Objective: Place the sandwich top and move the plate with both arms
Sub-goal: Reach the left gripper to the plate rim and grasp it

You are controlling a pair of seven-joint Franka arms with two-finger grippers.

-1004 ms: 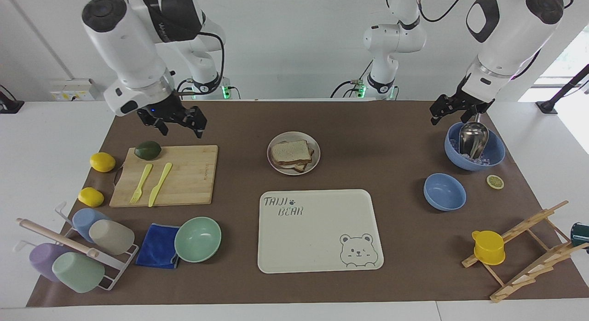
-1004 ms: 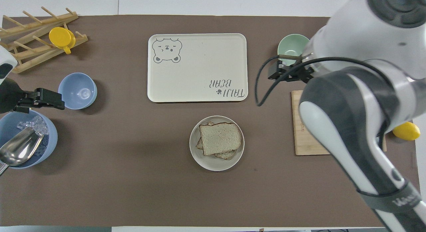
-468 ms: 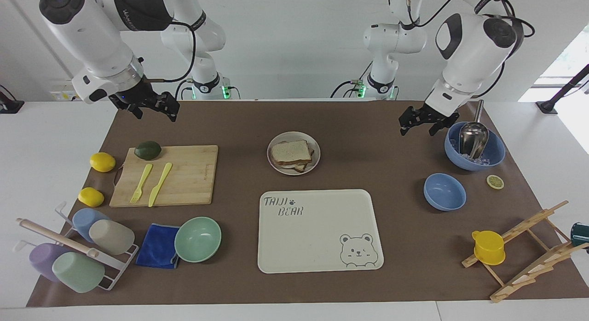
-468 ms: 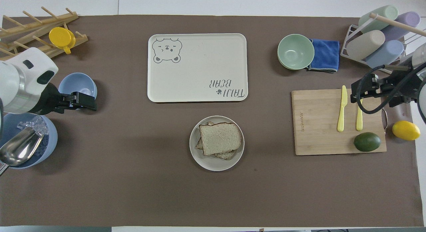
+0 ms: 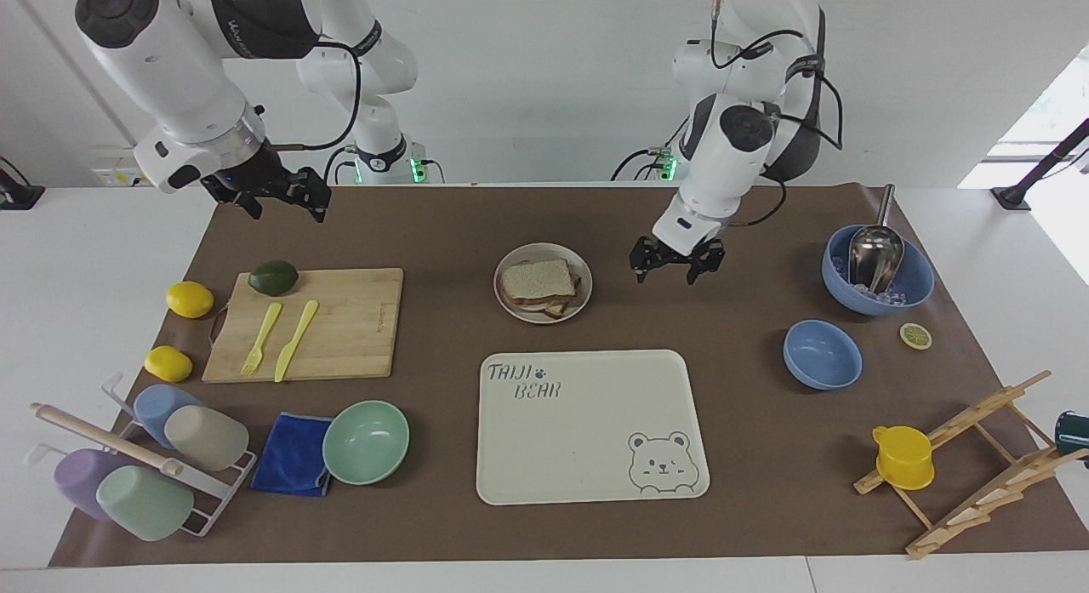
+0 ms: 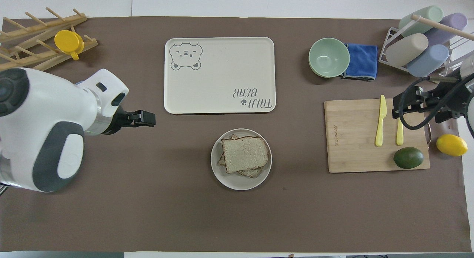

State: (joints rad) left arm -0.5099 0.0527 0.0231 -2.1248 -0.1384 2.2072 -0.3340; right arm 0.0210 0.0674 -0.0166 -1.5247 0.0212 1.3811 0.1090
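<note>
Left gripper (image 5: pixel 677 266): hanging low over bare mat beside the plate (image 5: pixel 581 274), toward the left arm's end; fingers pointing down and standing apart, holding nothing. Not touching the plate.

Right gripper (image 5: pixel 278 194): hovering high over the mat at the right arm's end, near the avocado (image 5: pixel 273 277) and the corner of the cutting board (image 5: pixel 349 321); fingers spread, carrying nothing.

Plate (image 6: pixel 230 181): sitting at mid-table, nearer the robots than the tray (image 5: pixel 587 423), with a gap of mat between them.

Sandwich top (image 5: pixel 536 279): lying flat on the stack of bread on the plate, slightly askew, lower slices peeking out at the edges.

Tray: lying flat with the bear drawing at one corner, nothing on it.

Cutting board: bearing the avocado at its corner nearer the robots, plus a yellow fork (image 5: pixel 260 339) and yellow knife (image 5: pixel 295 340) lying side by side.

Lemons (image 5: pixel 189 299): two, resting on the mat just off the board, toward the right arm's end.

Green bowl (image 5: pixel 366 441): sitting farther from the robots than the board, touching a blue cloth (image 5: pixel 293 453).

Blue bowls: one holding a metal scoop (image 5: pixel 875 253) and ice, a smaller one (image 5: pixel 821 354) farther from the robots, both toward the left arm's end.
</note>
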